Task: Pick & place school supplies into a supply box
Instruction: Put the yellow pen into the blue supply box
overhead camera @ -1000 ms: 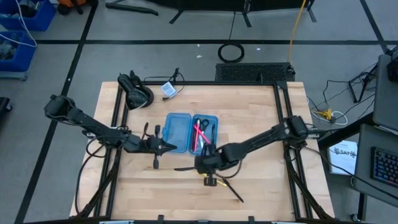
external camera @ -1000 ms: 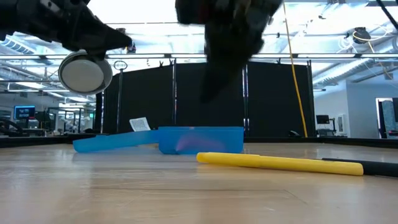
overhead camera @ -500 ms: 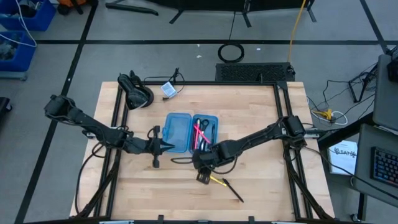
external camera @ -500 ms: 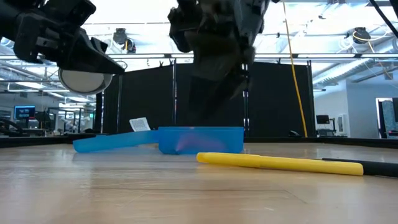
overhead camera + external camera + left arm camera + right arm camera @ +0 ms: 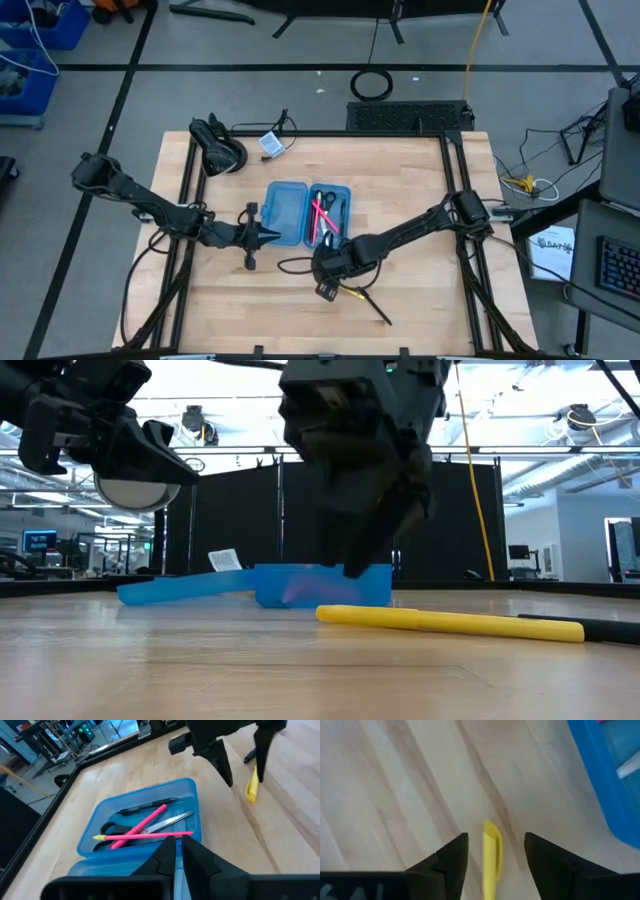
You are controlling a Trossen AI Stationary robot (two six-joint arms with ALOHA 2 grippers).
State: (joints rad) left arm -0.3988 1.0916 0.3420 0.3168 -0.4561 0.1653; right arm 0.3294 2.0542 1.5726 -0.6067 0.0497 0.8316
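Observation:
The blue supply box (image 5: 307, 212) lies open on the table. Its right half (image 5: 192, 795) holds black-handled scissors (image 5: 165, 822), pink pens (image 5: 125, 837) and a black pen (image 5: 147, 806); its left half (image 5: 180, 590) lies flat. A yellow pen (image 5: 350, 291) and a black pen (image 5: 375, 307) lie on the wood nearer the front edge. My right gripper (image 5: 496, 842) hangs open above the yellow pen's end (image 5: 491, 851), one finger on either side, clear of it in the low view. My left gripper (image 5: 178, 849) hovers above the box's left half, its fingers parted by only a thin slit.
A black lamp-like object (image 5: 218, 148) and a small white card (image 5: 270, 143) lie at the table's far left. A dark cable (image 5: 295, 265) loops beside my right gripper. Bare wood stretches along the front and right of the table.
My right gripper has opened, shifted a little toward the table's left edge and come down toward the yellow pen's end. My left gripper has come down slightly and opened a slit. The pens and the box have stayed where they were.

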